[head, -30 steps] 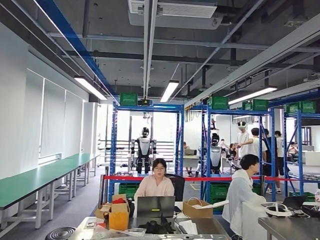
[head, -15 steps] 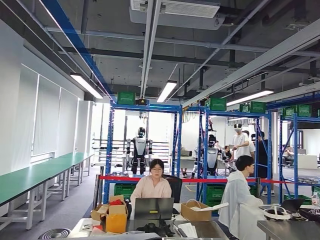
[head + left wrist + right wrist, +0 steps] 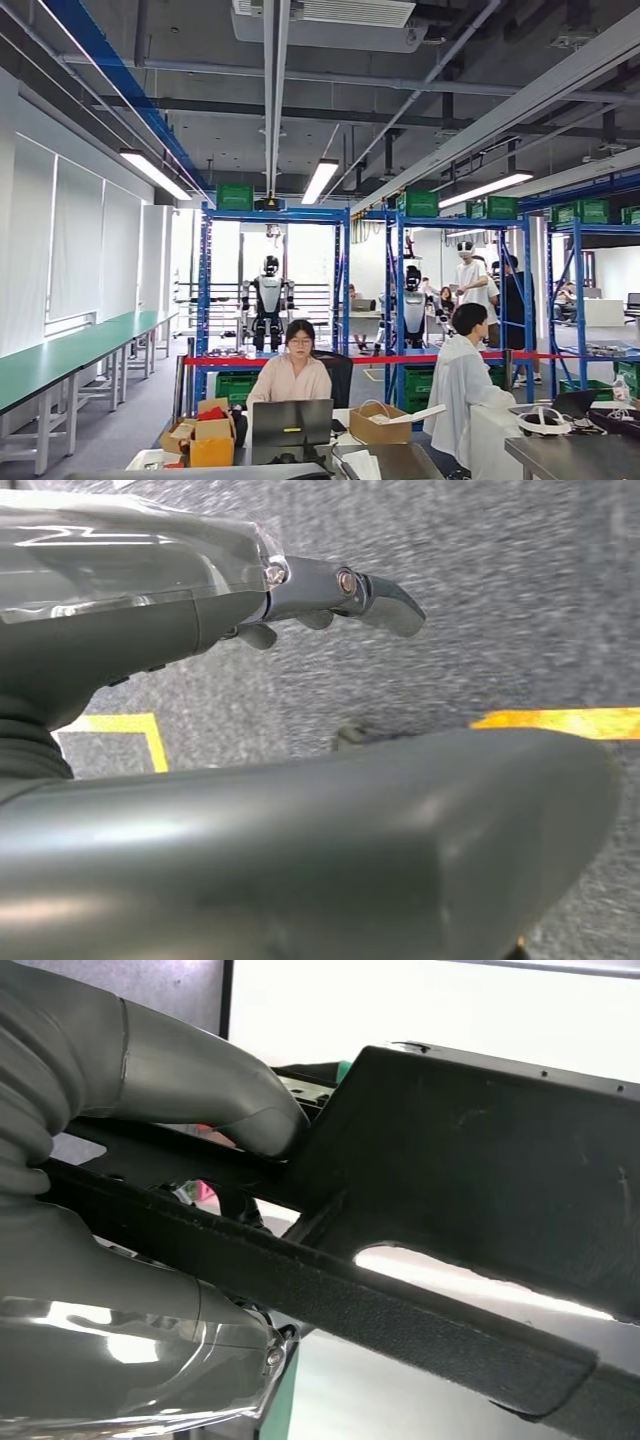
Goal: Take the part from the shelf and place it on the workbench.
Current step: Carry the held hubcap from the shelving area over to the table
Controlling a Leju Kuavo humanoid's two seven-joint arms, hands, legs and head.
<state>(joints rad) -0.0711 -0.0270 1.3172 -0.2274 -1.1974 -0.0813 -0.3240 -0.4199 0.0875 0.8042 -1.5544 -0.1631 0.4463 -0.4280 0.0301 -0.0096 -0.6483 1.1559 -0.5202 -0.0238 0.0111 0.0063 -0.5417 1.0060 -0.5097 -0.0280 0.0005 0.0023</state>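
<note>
right hand (image 3: pixel 151 1290) grasping black part (image 3: pixel 468 1190), thumb over edge; left hand (image 3: pixel 226 610) released. we judge carry step; next find table, set down.

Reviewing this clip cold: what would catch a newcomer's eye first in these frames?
Probably the black part held in the right hand, seen close up in the right wrist view, thumb over it. In the head view, blue shelving spans the hall behind a red barrier tape, with a person at a laptop in front. The left hand hangs over grey floor with yellow lines, holding nothing visible.
</note>
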